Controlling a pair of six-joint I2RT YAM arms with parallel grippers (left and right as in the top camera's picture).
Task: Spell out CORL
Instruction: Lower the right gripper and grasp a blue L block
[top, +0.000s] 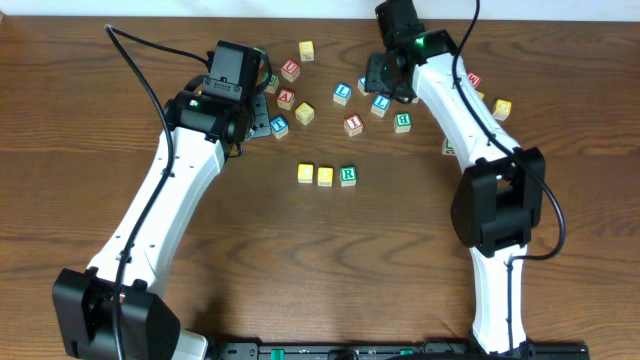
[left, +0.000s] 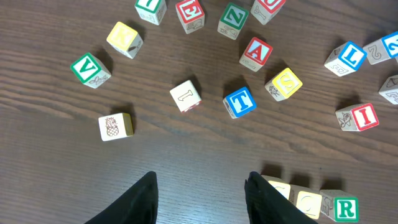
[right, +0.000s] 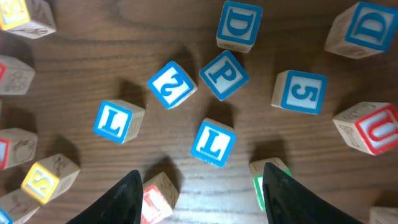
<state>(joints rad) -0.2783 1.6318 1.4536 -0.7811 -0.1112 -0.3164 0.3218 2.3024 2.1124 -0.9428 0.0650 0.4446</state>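
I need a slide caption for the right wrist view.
Open right pincer poised over a blue L cube amid scattered letter cubes.

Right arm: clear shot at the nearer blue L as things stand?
Probably yes. The L sits just ahead of the open right tool, free on all sides; a green-faced cube by one finger might get nudged.

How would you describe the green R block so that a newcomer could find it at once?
On the wooden table, on the robot's side of the scattered blocks, three blocks stand in a short row. The R block is the end one nearest the right arm. It alone in that row has a green face with a white letter; its two neighbours have yellow tops.
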